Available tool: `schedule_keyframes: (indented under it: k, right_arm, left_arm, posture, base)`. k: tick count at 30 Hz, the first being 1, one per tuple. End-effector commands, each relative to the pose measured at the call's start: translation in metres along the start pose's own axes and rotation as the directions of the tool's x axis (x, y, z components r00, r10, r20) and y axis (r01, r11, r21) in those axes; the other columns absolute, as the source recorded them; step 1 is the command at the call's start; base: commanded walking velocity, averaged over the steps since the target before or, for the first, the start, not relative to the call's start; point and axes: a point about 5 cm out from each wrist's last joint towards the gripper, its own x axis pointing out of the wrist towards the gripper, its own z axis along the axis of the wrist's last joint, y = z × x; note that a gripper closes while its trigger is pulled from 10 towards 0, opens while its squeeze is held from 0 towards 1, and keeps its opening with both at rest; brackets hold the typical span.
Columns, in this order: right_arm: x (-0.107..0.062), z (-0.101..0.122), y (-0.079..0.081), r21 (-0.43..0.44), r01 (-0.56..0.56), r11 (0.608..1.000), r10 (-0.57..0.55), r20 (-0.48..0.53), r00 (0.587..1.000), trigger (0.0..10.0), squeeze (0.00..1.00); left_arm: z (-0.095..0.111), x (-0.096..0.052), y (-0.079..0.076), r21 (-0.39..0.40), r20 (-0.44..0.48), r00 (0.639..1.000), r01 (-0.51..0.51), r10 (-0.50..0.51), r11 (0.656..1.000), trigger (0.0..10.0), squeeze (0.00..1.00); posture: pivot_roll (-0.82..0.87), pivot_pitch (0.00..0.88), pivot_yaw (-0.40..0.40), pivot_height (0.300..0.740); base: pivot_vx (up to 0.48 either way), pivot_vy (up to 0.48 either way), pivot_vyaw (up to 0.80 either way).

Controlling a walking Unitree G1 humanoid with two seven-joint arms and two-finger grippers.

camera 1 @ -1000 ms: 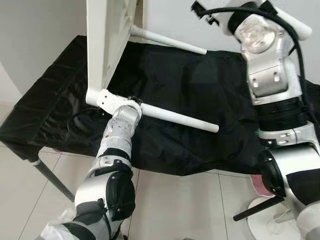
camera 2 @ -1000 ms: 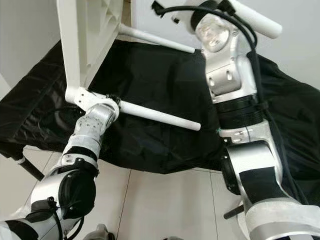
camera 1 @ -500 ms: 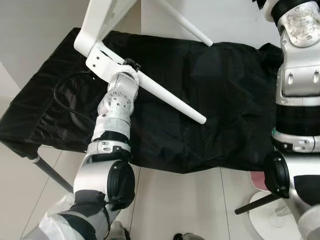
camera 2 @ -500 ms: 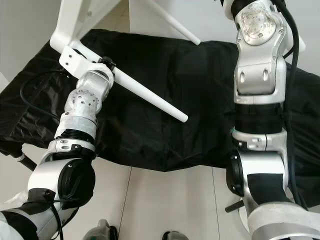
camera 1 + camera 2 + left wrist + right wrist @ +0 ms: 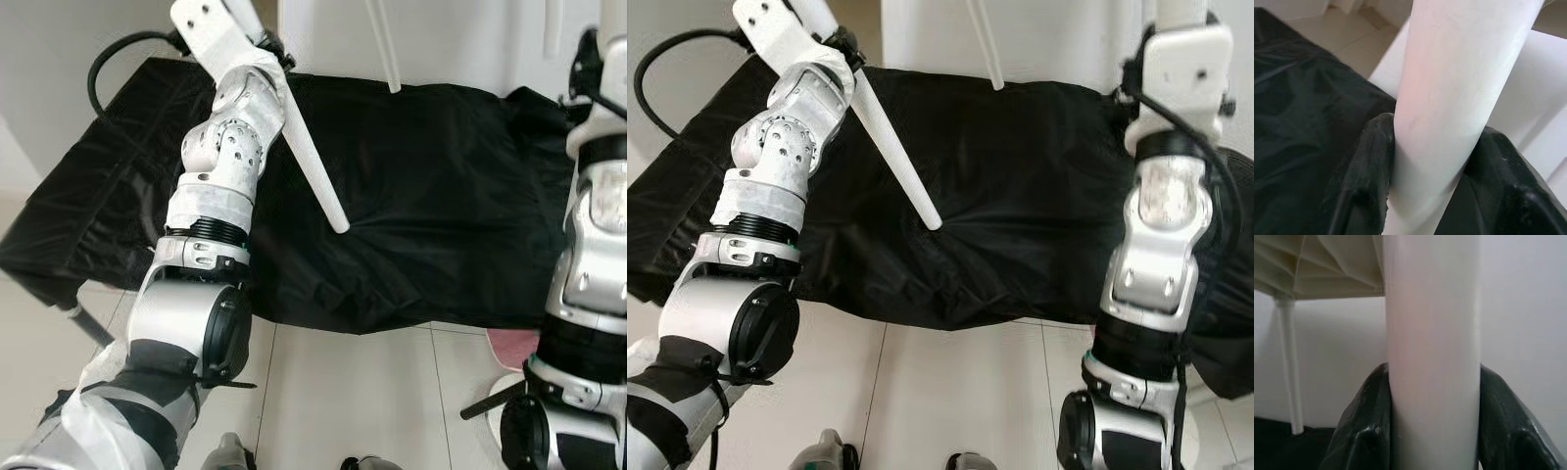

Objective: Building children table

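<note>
Held aloft over the black cloth-covered work table (image 5: 431,225): white plastic children's table (image 5: 1327,264), legs pointing down. Left gripper (image 5: 1432,161) pinching one round white plastic leg (image 5: 312,162), slanting above the cloth's left half. Right gripper (image 5: 1432,411) clamped around another white leg (image 5: 1432,342), near the right edge. Third thin leg (image 5: 986,44) hanging at the far edge.

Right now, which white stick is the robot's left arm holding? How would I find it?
Find the big black cloth covering the bench. Above its left part, the left gripper clamps a white table leg. It slants down, its tip just over the cloth, unlike the thinner-looking leg hanging farther back.
</note>
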Motion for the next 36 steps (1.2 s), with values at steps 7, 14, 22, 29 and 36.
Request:
schedule_keyframes:
  k: [7,14,22,29,36]
  right_arm:
    - [-0.064,-0.109,0.037,0.307,0.029,0.951,0.112,-0.428,0.897,0.0,0.00]
    - [-0.066,-0.117,0.065,0.571,-0.022,0.820,0.269,-0.352,0.897,9.6,0.00]
    - [-0.057,-0.116,0.065,0.568,-0.048,0.821,0.280,-0.328,0.902,10.0,1.00]
    - [-0.076,-0.105,0.057,0.550,-0.042,0.834,0.217,-0.258,0.942,10.0,0.00]
    - [-0.097,-0.102,0.051,0.504,-0.010,0.864,0.154,-0.245,0.957,10.0,0.00]
  left_arm:
    - [0.058,-0.041,-0.087,0.016,0.239,0.761,0.618,-0.603,0.786,0.0,0.00]
    - [0.029,-0.039,-0.090,0.225,0.087,0.767,0.607,-0.636,0.762,10.0,0.00]
    - [0.020,-0.037,-0.088,0.240,0.036,0.772,0.610,-0.635,0.756,10.0,1.00]
    - [-0.007,-0.054,-0.064,0.293,-0.048,0.748,0.644,-0.662,0.707,10.0,0.00]
    - [-0.038,-0.075,-0.035,0.378,-0.175,0.714,0.684,-0.678,0.624,10.0,0.00]
  posture:
    - [-0.06,0.028,0.010,0.740]
    - [-0.04,0.047,0.022,0.740]
    - [-0.03,0.062,0.015,0.740]
    - [-0.02,0.063,0.006,0.740]
    - [-0.02,0.060,0.007,0.740]
  base:
    - [0.000,0.000,0.00]
    - [0.000,0.000,0.00]
    - [0.000,0.000,0.00]
    - [0.000,0.000,0.00]
    - [0.000,0.000,0.00]
